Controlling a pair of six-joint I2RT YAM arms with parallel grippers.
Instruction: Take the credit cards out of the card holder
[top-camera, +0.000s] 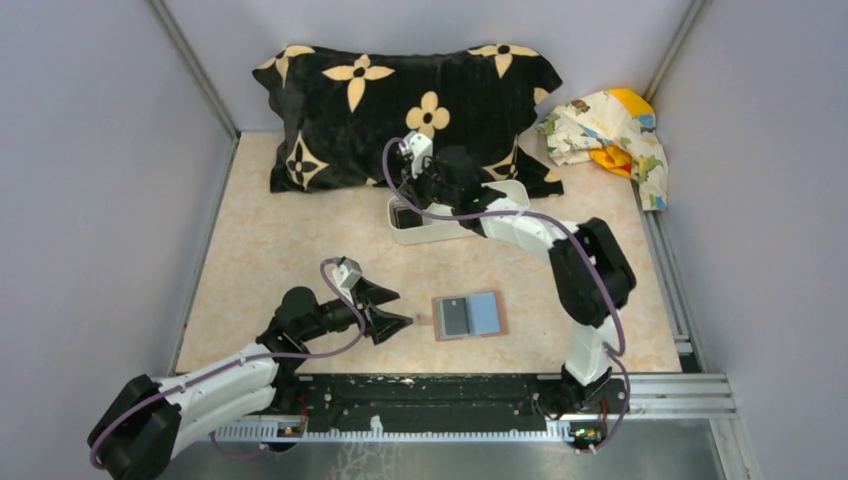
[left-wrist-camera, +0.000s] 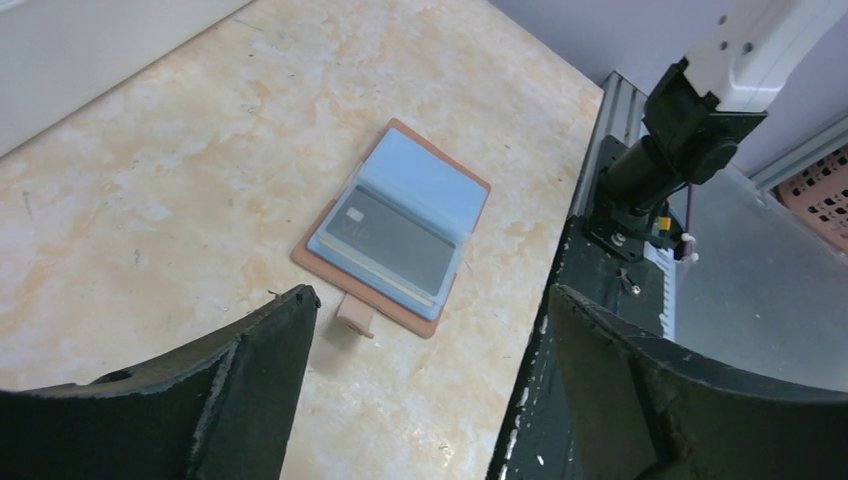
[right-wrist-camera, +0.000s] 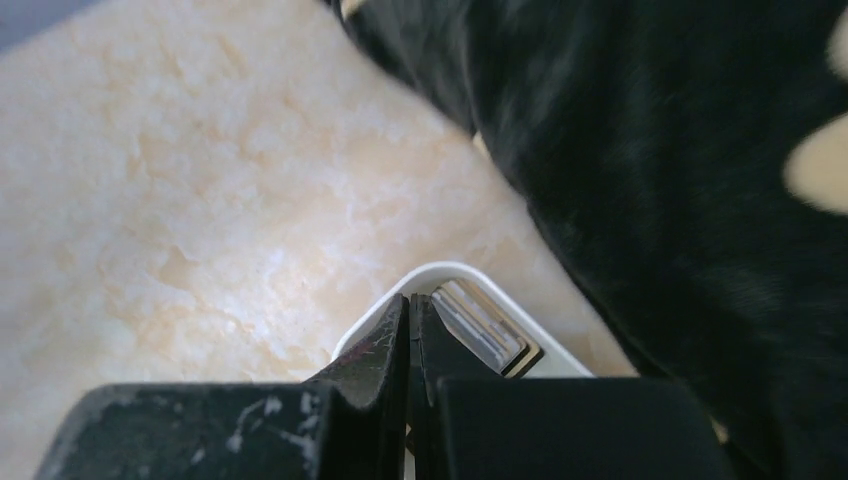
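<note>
Lying open on the marbled table (top-camera: 280, 250), at about 5 o'clock from its middle in the overhead view, the card holder (top-camera: 470, 316) shows its light blue inside with a brown rim all round. A dark card (top-camera: 453, 316) sits in the half toward 9 o'clock, and the half toward 3 o'clock shows only blue pockets. From the left wrist the same card holder (left-wrist-camera: 395, 235) lies slantwise with the dark card (left-wrist-camera: 390, 240) in its nearer leaf. A thin tan edge peeps out just below the card, and a small brown tab (left-wrist-camera: 355, 312) sticks off the rim.

The left gripper (top-camera: 400, 307) hangs just at 9 o'clock of the holder, near it but apart. Its jaws are spread wide with nothing between them (the wrist view shows bare table and the holder's edge through the gap).

The right gripper (top-camera: 408, 185) reaches to 12 o'clock, over the 9 o'clock end of a white tray (top-camera: 425, 238). In its own view the right gripper (right-wrist-camera: 410, 300) is pressed tight together – no object shows between the fingers – and its tips sit just over the tray's rounded rim (right-wrist-camera: 440, 268). A small stack (right-wrist-camera: 480, 325) of thin, card-like pieces stands inside that end.

A black pillow (top-camera: 400, 90) with cream flowers lies at 12 o'clock behind the tray, and a crumpled patterned cloth (top-camera: 610, 130) at 2 o'clock.
</note>
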